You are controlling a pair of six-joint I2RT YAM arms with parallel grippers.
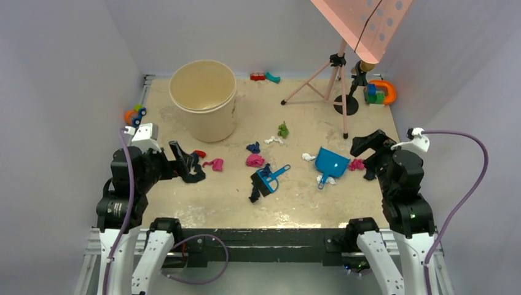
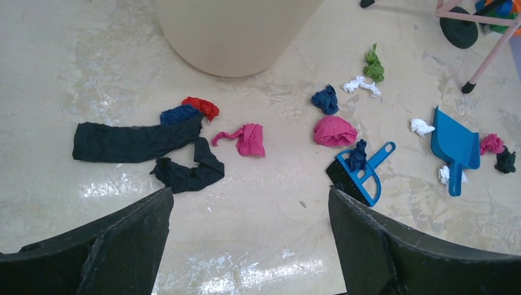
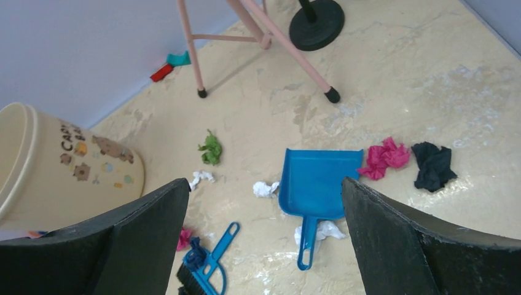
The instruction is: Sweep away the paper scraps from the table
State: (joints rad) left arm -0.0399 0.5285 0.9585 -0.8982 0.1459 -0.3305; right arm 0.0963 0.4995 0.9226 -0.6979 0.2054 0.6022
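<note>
Paper scraps lie across the beige table (image 1: 295,203): a magenta wad (image 1: 255,160), a pink one (image 1: 215,164), dark blue (image 1: 253,147), green (image 1: 283,129), white (image 1: 308,157), and pink (image 1: 356,164) and black (image 1: 368,174) wads by the right arm. A blue dustpan (image 1: 332,163) and a blue hand brush (image 1: 268,179) lie mid-table. My left gripper (image 2: 249,193) is open and empty, above bare table near black paper strips (image 2: 132,141). My right gripper (image 3: 265,184) is open and empty, to the right of the dustpan (image 3: 319,184).
A cream bucket (image 1: 203,98) stands at the back left. A pink tripod stand and a black stand with a round base (image 1: 346,104) are at the back right. Plastic toys sit at the back edge (image 1: 264,77), back right corner (image 1: 381,92) and left edge (image 1: 135,114).
</note>
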